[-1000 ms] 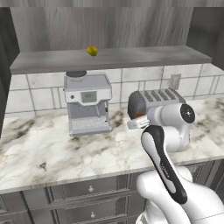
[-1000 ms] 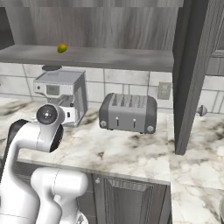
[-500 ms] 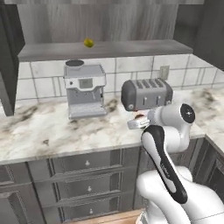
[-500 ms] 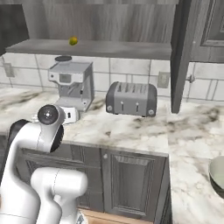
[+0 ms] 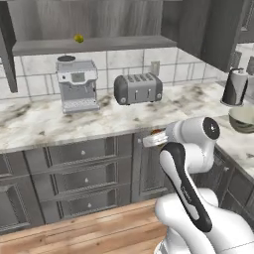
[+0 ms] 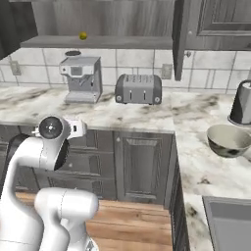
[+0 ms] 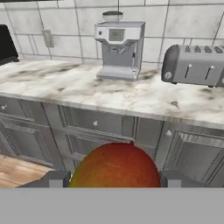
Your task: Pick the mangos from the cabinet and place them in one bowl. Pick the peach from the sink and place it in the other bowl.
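In the hand view, the gripper (image 7: 114, 180) at the bottom centre is clamped on a red and green mango (image 7: 115, 166), which fills the gap between its two dark fingers. Above it a coffee machine (image 7: 118, 44) and a toaster (image 7: 194, 65) stand on the marble counter (image 7: 87, 89). In the left base view a yellow-green mango (image 5: 78, 37) sits on the cabinet shelf (image 5: 94, 45) at upper left, and the grey-green bowl (image 5: 242, 119) rests on the counter at the right edge.
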